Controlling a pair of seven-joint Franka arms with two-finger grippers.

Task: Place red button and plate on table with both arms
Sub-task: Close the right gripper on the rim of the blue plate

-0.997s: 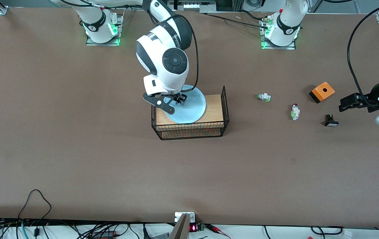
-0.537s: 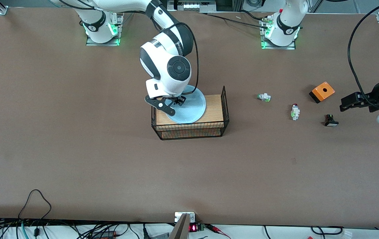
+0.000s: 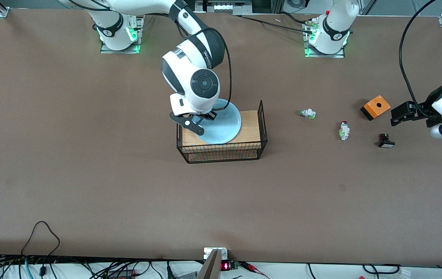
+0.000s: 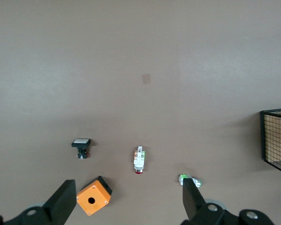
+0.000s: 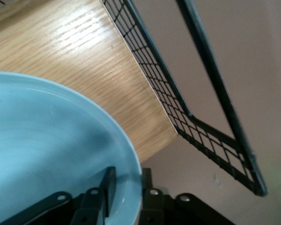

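The pale blue plate [image 3: 222,126] rests on the wooden board inside the black wire basket [image 3: 261,128]. My right gripper [image 3: 205,118] is at the plate's rim, at the basket's end toward the right arm. In the right wrist view one finger lies inside the plate [image 5: 47,140] and the other outside the rim, and the right gripper [image 5: 128,172] is closing on the plate. The red button [image 3: 344,130] lies on the table [image 3: 89,174] toward the left arm's end. My left gripper [image 3: 399,116] hangs open beside the orange box. In its wrist view the left gripper [image 4: 129,206] holds nothing and the red button [image 4: 139,160] lies on the table.
An orange box [image 3: 375,107] with a round hole, a black part with a white cap [image 3: 386,141] and a white part with a green cap [image 3: 307,113] lie around the red button. The basket's wire wall [image 5: 187,112] rises beside the plate's rim.
The right gripper's fingers are closing onto the plate's rim and the plate has shifted slightly. The left arm has drifted a little toward the orange box, still open.
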